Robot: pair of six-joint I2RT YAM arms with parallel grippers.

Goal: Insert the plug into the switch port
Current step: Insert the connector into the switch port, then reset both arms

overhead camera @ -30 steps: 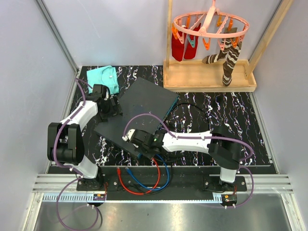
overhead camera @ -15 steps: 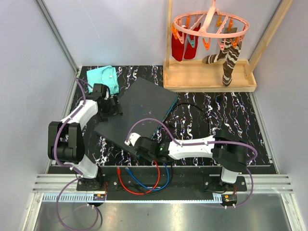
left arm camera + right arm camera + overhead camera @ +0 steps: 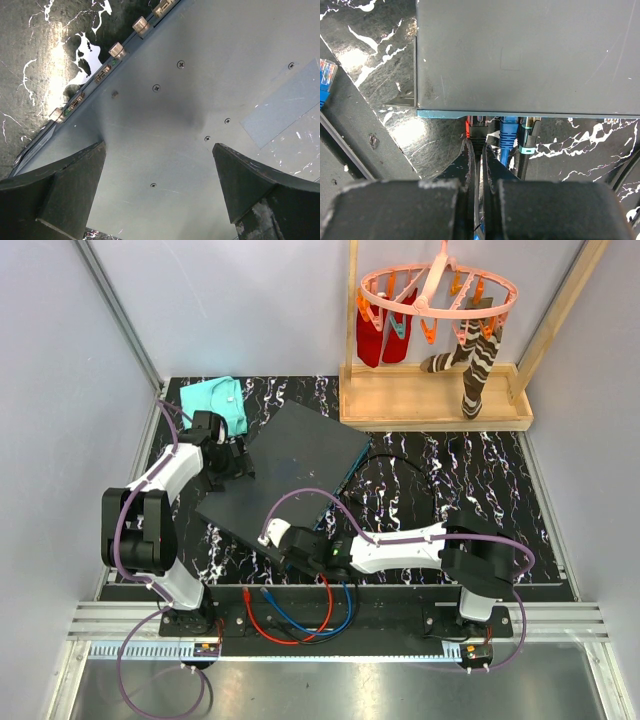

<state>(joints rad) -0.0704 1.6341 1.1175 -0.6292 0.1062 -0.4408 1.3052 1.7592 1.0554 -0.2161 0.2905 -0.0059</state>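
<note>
The switch (image 3: 290, 465) is a flat dark grey box lying slantwise on the marbled mat, and its teal port edge (image 3: 520, 114) faces my right wrist. The plug (image 3: 478, 131), black with a red side, has its tip at that edge. My right gripper (image 3: 479, 147) is shut on the boot just behind the plug, and it sits at the switch's near corner (image 3: 290, 545). My left gripper (image 3: 159, 146) is open wide over the switch's top face (image 3: 200, 90), at the box's left side (image 3: 228, 462).
A blue plug (image 3: 509, 135) and a black plug with a teal band (image 3: 527, 140) sit in ports right of mine. A loose blue plug (image 3: 325, 75) lies at far left. Red and blue cables (image 3: 300, 610) loop near the bases. Teal cloth (image 3: 218, 400) and wooden sock rack (image 3: 430, 400) are behind.
My right arm has shifted a little toward the near side, with the gripper still shut at the switch's near corner. The left arm has shifted slightly toward the far side.
</note>
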